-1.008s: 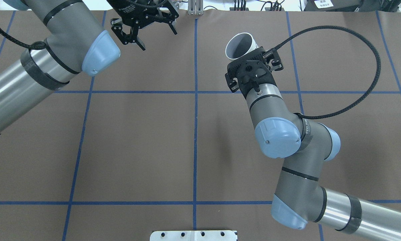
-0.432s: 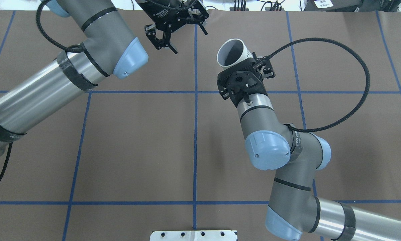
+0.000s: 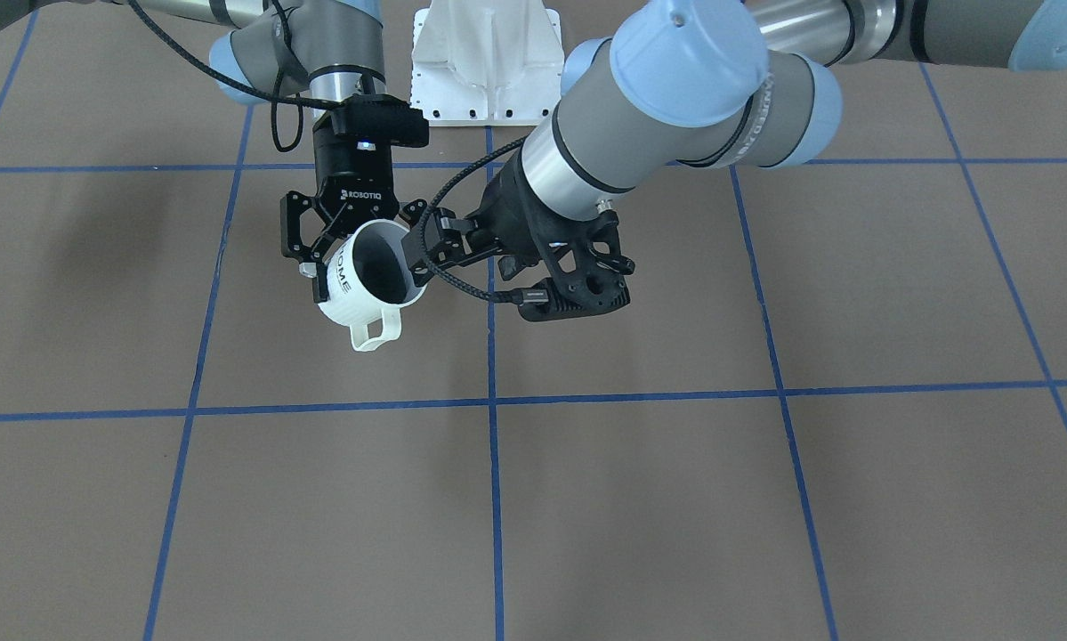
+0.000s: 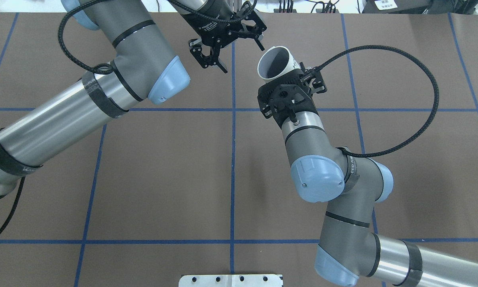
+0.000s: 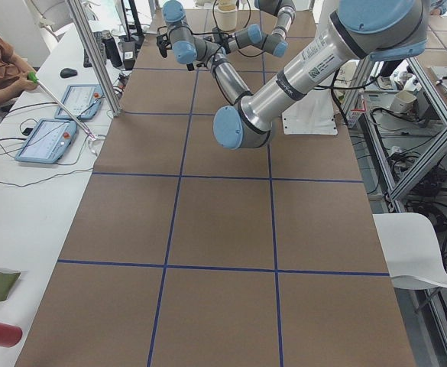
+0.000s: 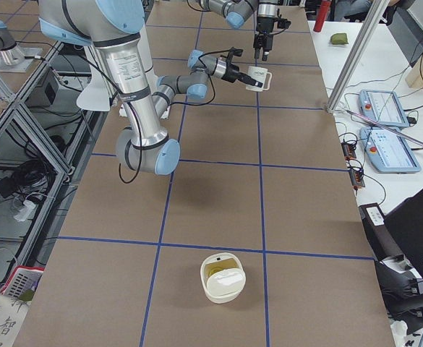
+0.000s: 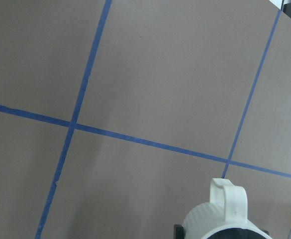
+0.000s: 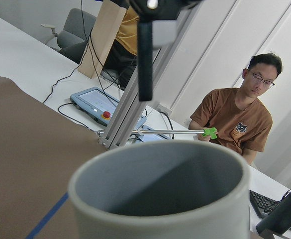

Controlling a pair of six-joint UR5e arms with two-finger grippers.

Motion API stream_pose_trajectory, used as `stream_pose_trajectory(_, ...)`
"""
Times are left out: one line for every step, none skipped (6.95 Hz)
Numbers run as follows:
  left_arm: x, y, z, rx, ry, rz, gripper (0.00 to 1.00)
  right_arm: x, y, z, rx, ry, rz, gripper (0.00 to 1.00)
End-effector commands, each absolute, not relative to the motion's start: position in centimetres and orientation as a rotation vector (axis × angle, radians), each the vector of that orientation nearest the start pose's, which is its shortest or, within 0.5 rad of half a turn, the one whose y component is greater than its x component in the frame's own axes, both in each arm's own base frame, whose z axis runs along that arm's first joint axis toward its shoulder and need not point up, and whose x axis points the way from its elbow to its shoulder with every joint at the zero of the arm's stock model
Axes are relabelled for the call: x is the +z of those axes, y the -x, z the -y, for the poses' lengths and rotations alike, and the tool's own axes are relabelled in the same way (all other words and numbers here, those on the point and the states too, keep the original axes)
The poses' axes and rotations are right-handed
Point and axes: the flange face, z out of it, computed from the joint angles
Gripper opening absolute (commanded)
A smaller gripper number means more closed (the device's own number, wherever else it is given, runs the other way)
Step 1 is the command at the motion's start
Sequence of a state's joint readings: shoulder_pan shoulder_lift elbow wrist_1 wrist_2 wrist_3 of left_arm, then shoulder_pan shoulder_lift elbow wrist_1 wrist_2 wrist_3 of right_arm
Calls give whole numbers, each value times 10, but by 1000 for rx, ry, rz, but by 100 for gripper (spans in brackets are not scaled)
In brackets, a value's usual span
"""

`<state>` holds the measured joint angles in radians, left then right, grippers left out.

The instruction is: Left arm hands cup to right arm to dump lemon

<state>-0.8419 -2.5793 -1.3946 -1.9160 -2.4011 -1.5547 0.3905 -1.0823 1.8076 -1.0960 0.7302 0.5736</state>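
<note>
The white "HOME" cup (image 4: 276,59) hangs in the air over the far middle of the table, tilted, its grey inside showing. My right gripper (image 3: 419,258), under its perforated bracket (image 4: 288,89), is shut on the cup's side. My left gripper (image 4: 242,59), lettered "ROBOTIQ", is open just left of the cup's rim. In the right view it (image 6: 258,49) hangs right above the cup (image 6: 256,76). In the front view its fingers are just right of the cup (image 3: 355,298), handle down. No lemon shows in the cup (image 8: 160,199).
The brown table (image 4: 163,171) carries a blue tape grid. A cream round container (image 6: 222,277) with something yellowish inside stands near the table's right end. Operator desks with tablets (image 6: 385,108) run along the far side, where a seated person (image 8: 240,114) shows.
My left arm has swung right, bringing its open gripper from the far left up to the cup's rim. My right arm has shifted the held cup slightly left.
</note>
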Motion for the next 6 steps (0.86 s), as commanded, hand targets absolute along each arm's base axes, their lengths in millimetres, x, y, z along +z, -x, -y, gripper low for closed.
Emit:
stream_pose_trajectory(22,-458,561,-181,219,-1306,90,206,468,417,2,-1266,403,40)
stream_pose_trajectory(22,-461,559,-178,223,-1304,85,206,468,417,1,-1266,404,40)
stream_pose_trajectory(24,-462,561,-181,224,-1301,78,206,468,417,2,-1267,405,40)
stream_pose_trajectory(25,-463,562,-183,224,-1298,73,206,469,416,1,-1266,406,40)
stream_pose_trajectory(26,-463,562,-183,222,-1297,69,206,470,415,6,-1265,412,40)
stream_pose_trajectory(27,-469,566,-184,220,-1296,65,206,470,415,11,-1263,418,40)
